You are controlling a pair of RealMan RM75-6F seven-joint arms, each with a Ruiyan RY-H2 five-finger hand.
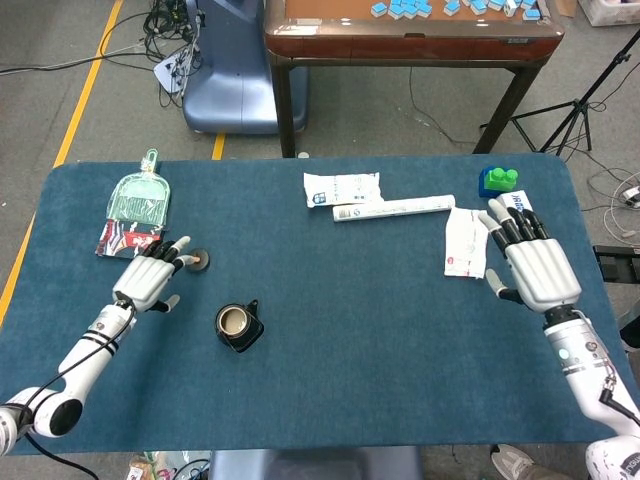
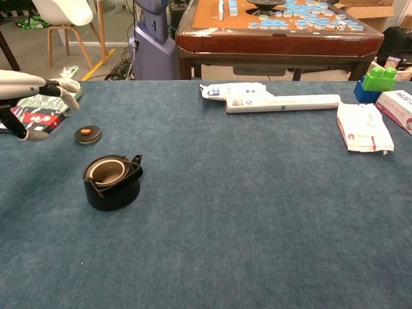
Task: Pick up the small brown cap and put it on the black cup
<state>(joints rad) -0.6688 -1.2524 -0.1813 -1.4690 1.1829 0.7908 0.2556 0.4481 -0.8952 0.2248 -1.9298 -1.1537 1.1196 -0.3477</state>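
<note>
The small brown cap [image 1: 200, 260] [image 2: 87, 134] lies flat on the blue table, a round dark disc with an orange centre. The black cup [image 1: 239, 327] [image 2: 112, 181] stands upright and uncovered to its right and nearer the front edge. My left hand [image 1: 152, 279] [image 2: 31, 96] hovers open just left of the cap, its fingertips [image 1: 181, 259] reaching the cap's edge in the head view, with nothing in it. My right hand [image 1: 533, 264] is open, palm down, over the table's right side, far from both objects and out of the chest view.
A pale green dustpan on a red and black box lies behind my left hand. White packets and a tube [image 1: 392, 208] lie at the back centre. A folded white pack [image 1: 466, 242], a box [image 1: 517, 212] and green-blue blocks [image 1: 498, 180] sit by my right hand.
</note>
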